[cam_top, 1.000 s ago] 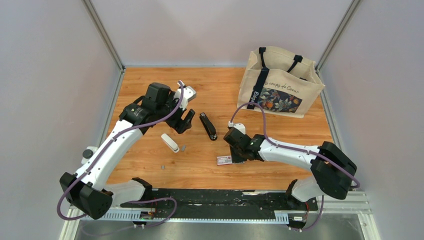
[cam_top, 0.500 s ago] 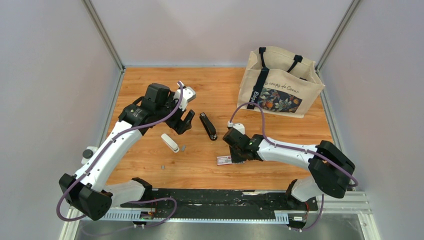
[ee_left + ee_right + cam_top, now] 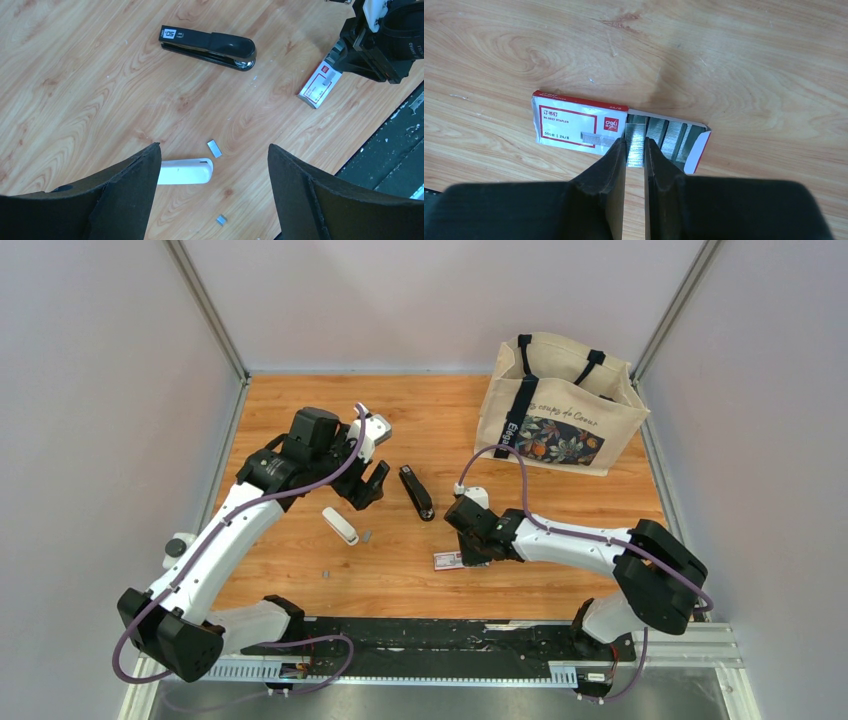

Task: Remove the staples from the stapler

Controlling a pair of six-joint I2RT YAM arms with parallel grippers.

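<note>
- Under everything: wooden counter [image 3: 570,585], both arms bolted at its near edge.
- Far right corner: canvas bag [image 3: 560,405], upright.
- Left claw [image 3: 367,483]: jaws spread wide, holding nothing, above the counter just left of the stapler.
- Right claw [image 3: 635,147]: jaws pinched on a staple strip [image 3: 635,131] in the box's tray.
- Stapler [image 3: 416,491]: black, closed, lying flat between the claws, touched by neither.
- White oblong piece [image 3: 340,525]: lying flat, below the left claw.
- Box [image 3: 579,122]: red-and-white, flat, tray slid partly out.
- Staples [image 3: 214,148]: two loose bits on the counter, one just beside the white oblong piece, one nearer the front edge.
</note>
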